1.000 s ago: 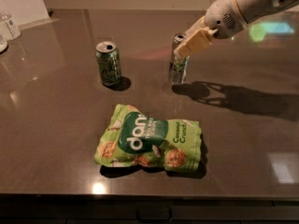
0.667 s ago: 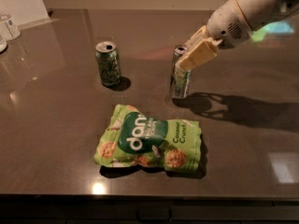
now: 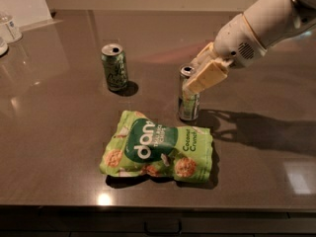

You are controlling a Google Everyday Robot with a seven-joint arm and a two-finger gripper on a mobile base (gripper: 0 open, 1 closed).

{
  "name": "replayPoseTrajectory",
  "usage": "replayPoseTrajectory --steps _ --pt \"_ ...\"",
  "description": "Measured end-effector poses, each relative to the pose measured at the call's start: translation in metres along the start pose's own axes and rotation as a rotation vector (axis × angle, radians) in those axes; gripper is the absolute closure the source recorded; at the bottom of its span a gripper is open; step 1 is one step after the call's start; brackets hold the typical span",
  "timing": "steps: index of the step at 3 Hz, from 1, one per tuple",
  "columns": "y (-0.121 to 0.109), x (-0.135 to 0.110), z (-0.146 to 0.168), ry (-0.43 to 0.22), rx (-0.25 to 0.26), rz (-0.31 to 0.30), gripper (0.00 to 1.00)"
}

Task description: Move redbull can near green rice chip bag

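The redbull can [image 3: 189, 107] is stood upright, its upper part loose between the opening fingers of the gripper [image 3: 191, 85], which is reached in from the right; the can's lower half is left showing below the pincer; the can is placed just behind the upper right corner of the green rice chip bag [image 3: 158, 149] on the dark table [image 3: 59, 132]; a green can [image 3: 114, 68] is stood well apart to the left.
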State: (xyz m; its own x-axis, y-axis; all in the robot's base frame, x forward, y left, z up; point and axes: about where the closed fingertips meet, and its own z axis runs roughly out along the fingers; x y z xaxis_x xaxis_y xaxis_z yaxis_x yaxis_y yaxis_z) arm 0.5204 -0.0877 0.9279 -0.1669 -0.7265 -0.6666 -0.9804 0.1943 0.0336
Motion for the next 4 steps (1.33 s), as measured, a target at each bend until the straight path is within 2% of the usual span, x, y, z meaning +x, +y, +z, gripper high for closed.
replayPoseTrajectory --steps 2,3,4 --pt "0.0056 0.0121 0.0085 0.000 0.042 0.016 0.38" --pt "0.0056 0.0120 0.0084 0.000 0.042 0.016 0.15" --pt "0.0064 0.0106 0.0094 0.001 0.040 0.013 0.00"
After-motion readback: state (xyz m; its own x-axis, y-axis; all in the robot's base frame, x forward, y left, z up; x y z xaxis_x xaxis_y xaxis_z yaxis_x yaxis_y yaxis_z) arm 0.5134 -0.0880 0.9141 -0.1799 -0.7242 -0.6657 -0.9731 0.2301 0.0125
